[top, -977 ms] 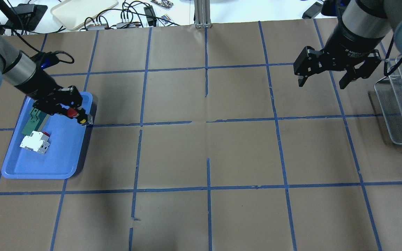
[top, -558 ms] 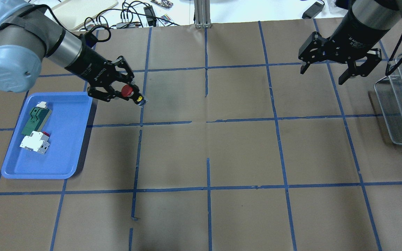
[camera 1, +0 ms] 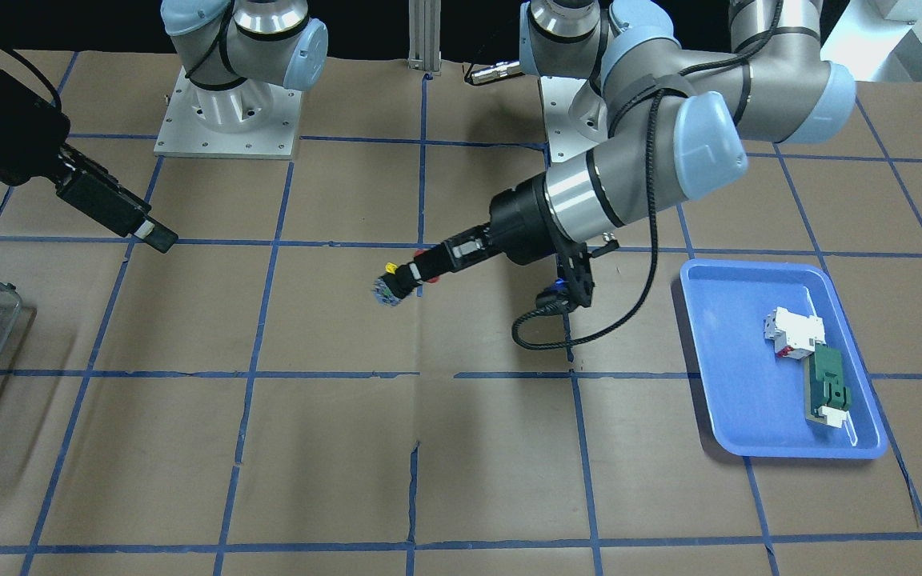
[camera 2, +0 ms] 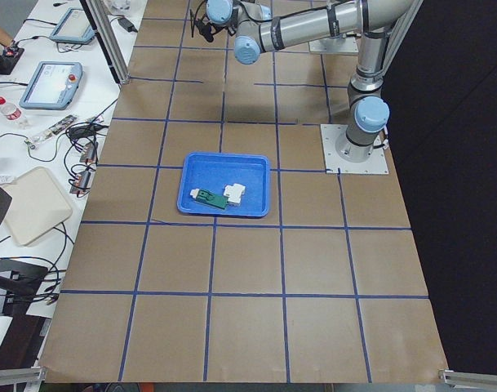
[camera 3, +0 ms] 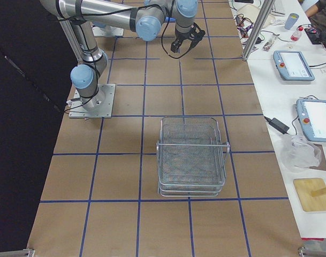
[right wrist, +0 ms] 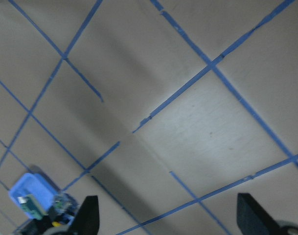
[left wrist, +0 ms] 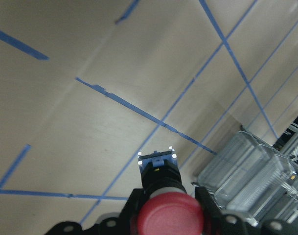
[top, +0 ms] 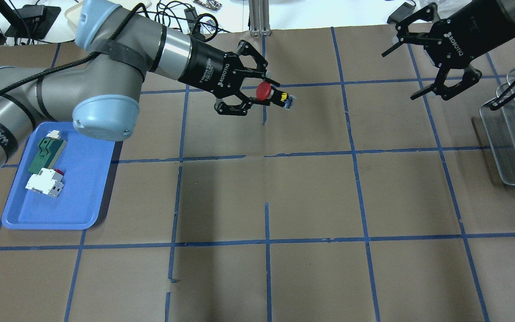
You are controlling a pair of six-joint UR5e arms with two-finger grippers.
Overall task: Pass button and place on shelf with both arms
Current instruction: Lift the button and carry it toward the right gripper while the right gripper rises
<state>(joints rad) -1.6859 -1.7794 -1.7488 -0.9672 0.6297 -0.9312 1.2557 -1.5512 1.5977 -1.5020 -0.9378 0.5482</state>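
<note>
The left arm's black two-finger gripper (top: 266, 91), clamped on the small push button with a round red cap and black body (top: 272, 93), is no longer over the blue plastic tray (top: 83, 197). It has travelled out across the brown paper-covered table (top: 311, 201) to the central blue tape line, with the arm stretched long behind it. The right arm's black two-finger gripper (top: 397, 76) has drawn back toward the table's far edge and turned, but its spread fingers now point mostly down at the table.

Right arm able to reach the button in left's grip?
Probably yes: right end effector is open, nothing stands between it and the button, whose body sticks out past the left end effector.
</note>
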